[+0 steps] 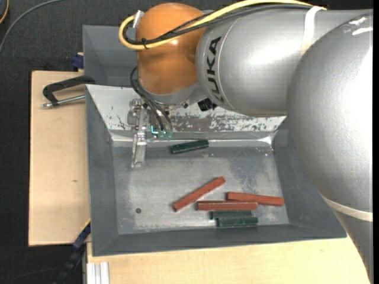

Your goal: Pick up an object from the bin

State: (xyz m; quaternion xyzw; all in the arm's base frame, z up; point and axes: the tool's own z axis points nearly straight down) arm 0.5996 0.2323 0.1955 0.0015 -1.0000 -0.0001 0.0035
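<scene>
We see a grey metal bin (98,188) with sloping walls, set against dark, carpet-like floor (35,40) that shows along the upper left. The bin's flat bottom is dull and finely speckled, with one small dark spot (138,210) near its left front. Its back wall (237,123) is badly scuffed, with a band of scratches and worn flecks running across it.

The silver arm (266,58) fills the right and top, ending in an orange cover (166,46) with a yellow cable (237,7) looped over it. Below that cover the end effector (138,158) hangs low in the bin's back left corner, close to the bottom where the back wall meets it. We cannot tell whether it is open or closed, and we see nothing gripped in it.

The nearest thing is a dark green bar (189,147) lying flat along the foot of the back wall, just to the end effector's right and apart from it. Well apart, toward the front right, lies a small cluster: a slanted red bar (198,194), two more red bars (227,205) (254,199) lying almost level, and two more dark green bars (235,220) in front of them.
</scene>
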